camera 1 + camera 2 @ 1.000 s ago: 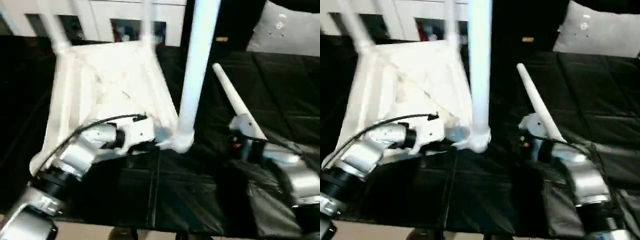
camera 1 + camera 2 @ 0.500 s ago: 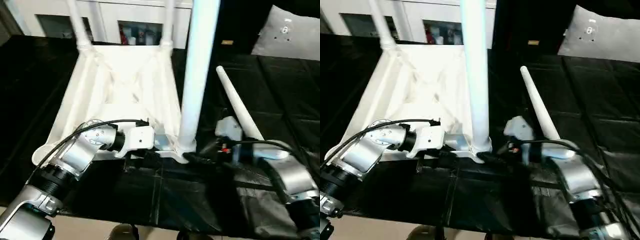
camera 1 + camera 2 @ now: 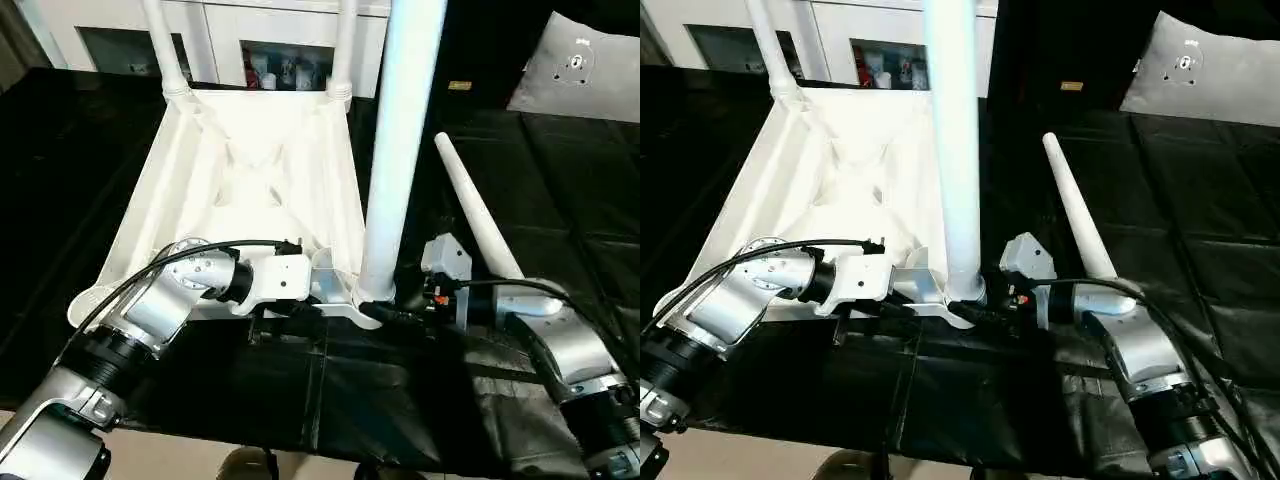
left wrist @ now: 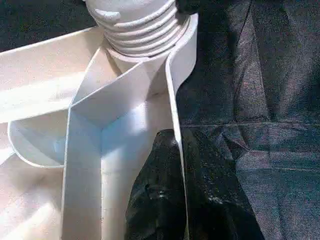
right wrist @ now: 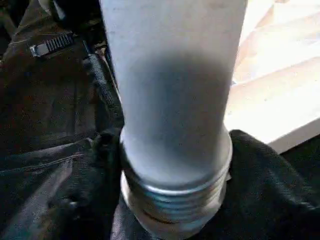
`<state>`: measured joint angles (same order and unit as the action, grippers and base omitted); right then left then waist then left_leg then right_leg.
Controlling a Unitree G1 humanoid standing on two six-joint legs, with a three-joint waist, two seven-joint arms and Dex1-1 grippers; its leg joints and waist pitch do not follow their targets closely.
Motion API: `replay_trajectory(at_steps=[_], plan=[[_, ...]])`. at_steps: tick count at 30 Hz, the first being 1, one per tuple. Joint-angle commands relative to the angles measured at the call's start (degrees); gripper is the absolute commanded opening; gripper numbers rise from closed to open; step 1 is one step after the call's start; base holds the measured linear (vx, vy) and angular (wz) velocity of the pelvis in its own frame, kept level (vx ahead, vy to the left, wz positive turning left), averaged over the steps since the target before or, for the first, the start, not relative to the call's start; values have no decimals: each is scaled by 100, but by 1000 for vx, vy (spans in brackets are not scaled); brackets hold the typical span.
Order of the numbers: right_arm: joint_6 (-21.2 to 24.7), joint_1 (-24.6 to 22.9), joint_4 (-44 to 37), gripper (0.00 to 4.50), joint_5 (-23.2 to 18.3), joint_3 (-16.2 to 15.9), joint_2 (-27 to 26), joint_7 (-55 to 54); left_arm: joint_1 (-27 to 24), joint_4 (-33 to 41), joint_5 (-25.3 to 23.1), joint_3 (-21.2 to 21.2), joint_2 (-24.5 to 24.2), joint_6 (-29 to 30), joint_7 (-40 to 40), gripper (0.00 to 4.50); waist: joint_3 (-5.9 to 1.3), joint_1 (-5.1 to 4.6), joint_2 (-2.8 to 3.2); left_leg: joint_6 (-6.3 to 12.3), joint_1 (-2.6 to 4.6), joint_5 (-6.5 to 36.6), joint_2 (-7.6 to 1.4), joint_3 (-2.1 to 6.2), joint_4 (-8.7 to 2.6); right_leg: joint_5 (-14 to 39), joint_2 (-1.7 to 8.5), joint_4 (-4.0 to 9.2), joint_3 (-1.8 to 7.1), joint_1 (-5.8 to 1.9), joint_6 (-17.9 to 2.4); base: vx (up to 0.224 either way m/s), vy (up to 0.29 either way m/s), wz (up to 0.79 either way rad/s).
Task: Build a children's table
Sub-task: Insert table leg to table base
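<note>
Two grips share the job: your left fingers (image 4: 165, 200) pinch the upturned children's table (image 3: 250, 160) by its rim on the black tabletop (image 3: 560, 160) to steady it, while your right fingers (image 3: 995, 300) straddle the near leg (image 3: 395, 150) at its threaded base

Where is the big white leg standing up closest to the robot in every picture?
Left eye view: upright leg, right of centre, running off the top.
Right eye view: centre, same pose.
Left wrist view: its threaded base at the top edge.
Right wrist view: close up, centre.
Shared landmark: the threaded end in the tabletop's near corner socket.
</note>
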<state>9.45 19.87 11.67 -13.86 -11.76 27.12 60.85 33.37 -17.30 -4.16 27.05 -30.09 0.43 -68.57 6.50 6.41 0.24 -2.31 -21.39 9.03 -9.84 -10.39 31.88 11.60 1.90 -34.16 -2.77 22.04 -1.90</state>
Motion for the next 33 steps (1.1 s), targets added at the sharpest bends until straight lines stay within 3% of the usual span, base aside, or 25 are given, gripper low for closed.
replay_trajectory(at_steps=[1,6,7,10,13,16,17,20,22,24,25,27,28,33], plan=[[8,-23,21,292,-19,-8,4,60,-104,21,-203,452,-60,-237,-576,0,-407,-31,26,378,103,910,-392,140,-268,521,650,346,319,-251,-1322,0,0,0],[188,-164,-57,275,-131,-11,-50,93,-159,34,-123,395,-48,-153,-552,0,-400,-26,32,405,101,882,-396,143,-269,444,650,339,316,-248,-1348,0,0,0],[262,-254,-110,274,-172,-12,-96,56,-198,71,-59,357,-22,-77,-531,0,-391,-21,55,401,102,899,-397,146,-272,453,647,340,315,-240,-1349,0,0,0],[419,-412,-187,273,-204,-27,-204,-105,-275,169,66,258,51,133,-430,0,-386,-25,43,383,100,928,-405,149,-283,457,652,338,316,-240,-1355,0,0,0],[567,-567,-209,272,-192,-3,-403,-435,-357,284,169,142,137,378,-254,0,-355,-38,57,324,104,1057,-403,152,-306,716,665,377,322,-229,-1326,0,0,0],[475,-655,236,272,228,78,-943,-1568,-552,598,314,-118,462,1028,420,0,-277,-91,46,159,128,1483,-390,164,-361,1487,665,464,321,-182,-1217,0,0,0],[442,-651,314,272,288,100,-1023,-1740,-578,644,341,-158,523,1137,531,0,-263,-114,60,51,156,1733,-392,181,-380,1995,693,500,327,-164,-1133,0,0,0],[562,-430,772,272,300,472,-1597,-2797,-684,933,274,-332,1049,1781,1371,0,-211,-213,46,-113,150,2170,-366,237,-415,2997,710,582,313,-148,-838,-17,5,-3],[620,-318,930,272,302,599,-1749,-3123,-683,1014,224,-343,1253,1991,1593,0,-211,-265,39,-160,183,2385,-360,275,-423,3317,729,626,282,-119,-703,-54,36,-11],[603,-251,1031,272,340,648,-1813,-3305,-672,1032,146,-316,1397,2046,1752,0,-223,-339,34,-117,132,2399,-343,291,-441,3283,726,640,268,-134,-606,-33,31,-9],[592,-182,1157,272,366,707,-1920,-3511,-643,1025,30,-286,1771,2212,2109,0,-231,-354,11,-89,136,2389,-339,278,-440,3229,719,654,262,-124,-601,0,0,0],[578,-166,1197,272,385,725,-1977,-3597,-637,1033,-31,-284,1950,2311,2290,0,-235,-347,19,-12,203,2374,-351,250,-412,3025,746,686,254,-76,-676,0,0,0],[530,-193,1176,272,406,718,-1991,-3610,-636,1005,-100,-252,1991,2279,2355,0,-234,-354,-4,13,174,2309,-347,248,-418,2978,742,684,252,-91,-673,0,0,0],[244,-259,1080,272,356,873,-2019,-3652,-668,1047,-348,-267,1629,2147,2430,0,-279,-330,29,113,123,2114,-361,238,-435,2489,738,637,260,-116,-713,0,0,0]])
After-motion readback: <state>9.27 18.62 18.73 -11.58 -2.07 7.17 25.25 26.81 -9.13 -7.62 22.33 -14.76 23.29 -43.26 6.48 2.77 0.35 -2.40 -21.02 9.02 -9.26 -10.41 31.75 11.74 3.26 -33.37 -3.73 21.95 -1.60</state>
